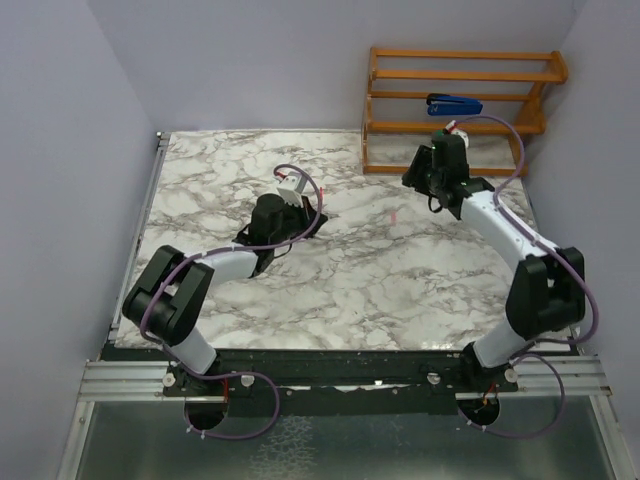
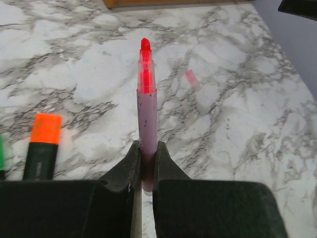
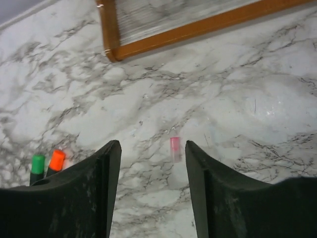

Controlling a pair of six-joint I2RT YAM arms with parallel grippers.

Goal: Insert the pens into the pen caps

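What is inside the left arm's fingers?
A pale pink pen, pinched between the left fingers, its red tip sticking out uncapped. The pen's back end is visible between the fingers.

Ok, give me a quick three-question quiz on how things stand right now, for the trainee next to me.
1. True or false: the left hand is shut on the pale pink pen, whose red tip is uncapped.
2. Pick one. The small pink cap is: A, lying loose on the marble table; B, fitted on the pale pink pen; C, gripped in the left hand.
3. Fill in the blank: the right hand is ___ and holds nothing.

Key: 1 true; 2 A; 3 open.
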